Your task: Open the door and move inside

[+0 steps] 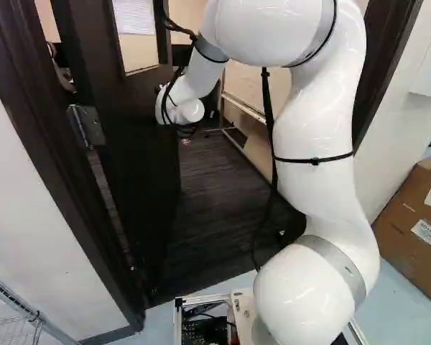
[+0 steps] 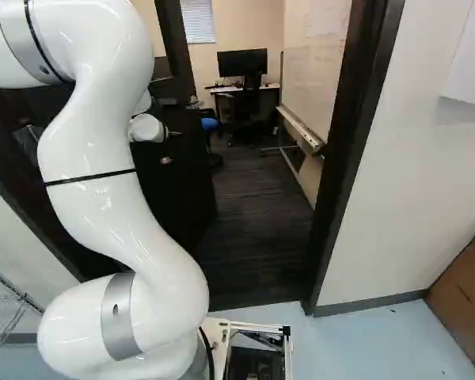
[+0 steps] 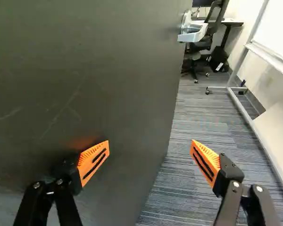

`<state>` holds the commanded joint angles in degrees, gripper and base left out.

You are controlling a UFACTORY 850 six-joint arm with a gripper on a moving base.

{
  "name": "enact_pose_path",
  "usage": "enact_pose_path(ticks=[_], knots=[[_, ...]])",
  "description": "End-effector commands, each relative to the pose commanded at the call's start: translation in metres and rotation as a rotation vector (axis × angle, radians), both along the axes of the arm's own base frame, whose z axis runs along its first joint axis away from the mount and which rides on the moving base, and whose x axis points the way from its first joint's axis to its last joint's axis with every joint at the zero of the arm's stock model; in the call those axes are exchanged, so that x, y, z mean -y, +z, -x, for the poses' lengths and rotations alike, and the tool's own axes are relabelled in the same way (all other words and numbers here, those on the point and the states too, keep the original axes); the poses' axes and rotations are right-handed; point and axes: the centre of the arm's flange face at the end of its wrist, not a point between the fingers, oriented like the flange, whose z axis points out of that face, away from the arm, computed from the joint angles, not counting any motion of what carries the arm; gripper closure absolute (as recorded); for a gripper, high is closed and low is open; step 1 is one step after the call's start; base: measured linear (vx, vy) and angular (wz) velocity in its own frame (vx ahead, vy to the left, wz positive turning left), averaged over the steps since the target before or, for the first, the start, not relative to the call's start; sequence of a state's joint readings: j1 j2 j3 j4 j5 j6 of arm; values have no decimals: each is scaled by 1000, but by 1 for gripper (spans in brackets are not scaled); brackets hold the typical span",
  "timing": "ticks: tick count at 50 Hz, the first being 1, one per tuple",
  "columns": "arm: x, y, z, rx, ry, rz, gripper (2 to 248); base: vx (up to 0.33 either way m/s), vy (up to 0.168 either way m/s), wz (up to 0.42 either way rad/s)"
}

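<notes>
The dark door (image 1: 140, 154) stands swung inward at the left of the doorway, its hinge side by the left frame. My gripper (image 1: 186, 138) is partly hidden behind the arm's wrist in the left base view, beside the door's free edge. In the wrist view the gripper (image 3: 150, 146) is open, its orange-padded fingers wide apart. One finger is close against the face of the door (image 3: 94, 70); whether it touches, I cannot tell. The other is over the carpet past the door's edge. The silver handle (image 3: 193, 32) sits near that edge, farther ahead, with nothing gripping it.
Right door frame (image 2: 352, 158) and wall (image 2: 427, 166) bound the opening. Inside, a wheeled whiteboard (image 2: 301, 131) stands along the right, with a desk (image 2: 267, 85) and chairs farther back. Dark carpet (image 2: 257, 229) covers the room's floor. A cardboard box stands outside at the right.
</notes>
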<state>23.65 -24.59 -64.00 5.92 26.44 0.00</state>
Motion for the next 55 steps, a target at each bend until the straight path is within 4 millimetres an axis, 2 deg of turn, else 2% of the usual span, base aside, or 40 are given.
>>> enact_pose_path(ticks=[55], knots=[[-67, -5, -11, 26, 93, -5, 3, 0, 0, 0]])
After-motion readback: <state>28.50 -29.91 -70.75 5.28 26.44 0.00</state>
